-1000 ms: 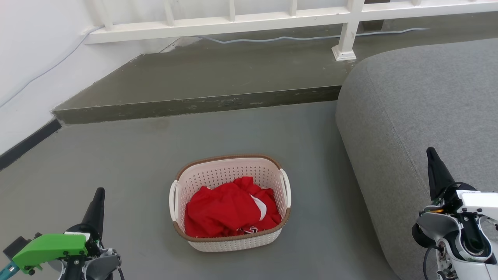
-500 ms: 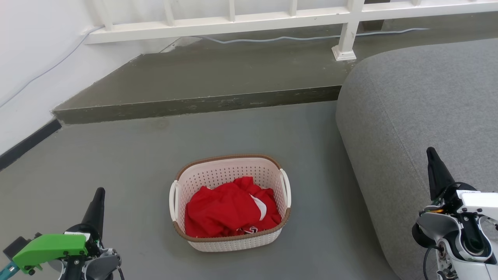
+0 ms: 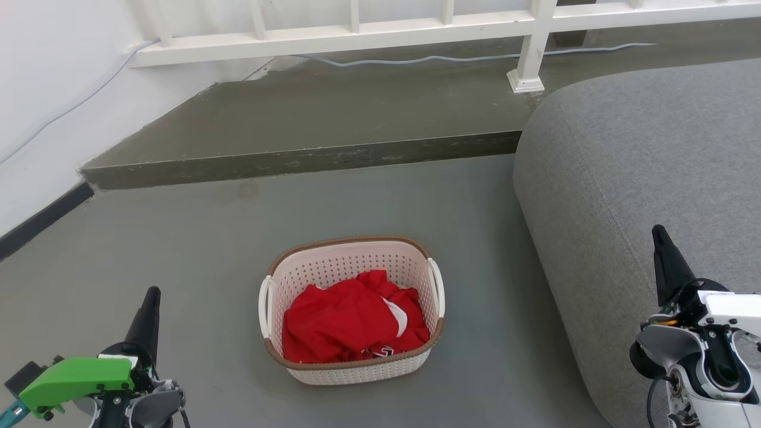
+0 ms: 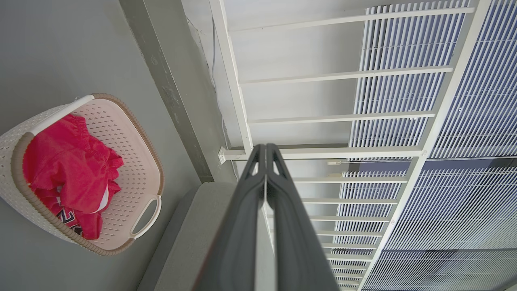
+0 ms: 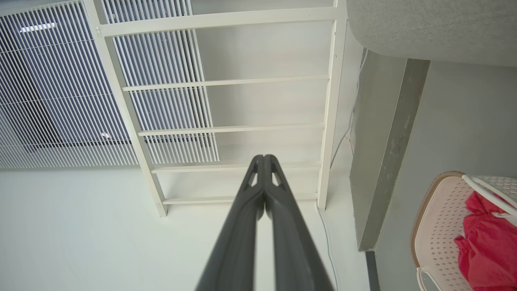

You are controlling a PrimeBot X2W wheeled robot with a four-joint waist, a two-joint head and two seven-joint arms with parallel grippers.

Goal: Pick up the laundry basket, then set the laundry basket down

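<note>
While the small cream-white perforated plastic laundry basket (image 3: 357, 372) with its brown woven-look rim sat on the grey floor (image 3: 208, 249) between the arms, holding a crumpled red garment (image 3: 345, 324), the left gripper (image 3: 152, 294) and right gripper (image 3: 660, 238) hung well apart from it, fingers pressed together, empty. It looked light and fairly stiff, though thin walls might flex. The two white side handles (image 3: 438, 285) seemed the surest holds, one per gripper.

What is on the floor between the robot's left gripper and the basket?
Nothing. In the head view, just bare grey floor lies between the left gripper and the basket; they don't touch.
</note>
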